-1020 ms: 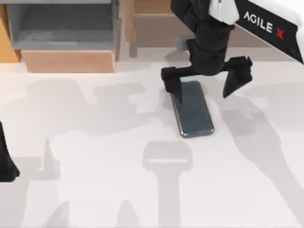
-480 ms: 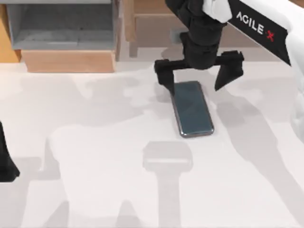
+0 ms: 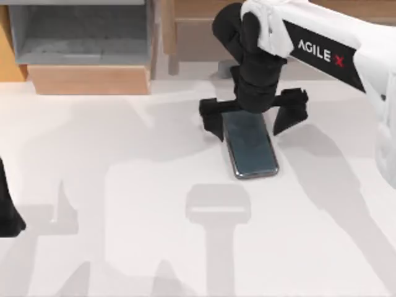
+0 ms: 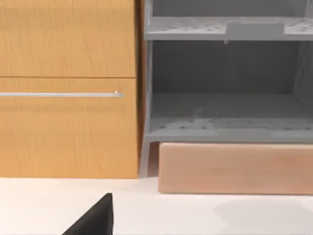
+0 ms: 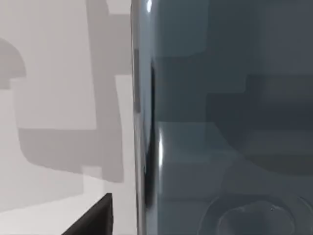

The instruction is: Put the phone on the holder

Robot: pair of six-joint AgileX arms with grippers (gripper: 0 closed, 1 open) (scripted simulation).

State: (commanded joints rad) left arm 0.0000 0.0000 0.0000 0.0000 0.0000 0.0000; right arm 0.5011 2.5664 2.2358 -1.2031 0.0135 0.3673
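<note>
The phone lies flat on the white table, right of centre, dark blue-grey with a thin silvery edge. My right gripper hangs open over its far end, one black finger on each side of the slab, with nothing held. Seen from the right wrist, the phone's glossy face is very close, with one fingertip beside its edge. A pale grey shadow lies nearer the front, just below the phone. My left gripper is parked at the table's left edge.
At the back left stands a wooden cabinet with a grey open shelf and a light wood block in front of it; the left wrist view faces this shelf and a wood drawer front. More wooden furniture stands behind the phone.
My right gripper has come down and slightly left, so its open fingers now flank the phone's far end. The phone and left arm have not moved.
</note>
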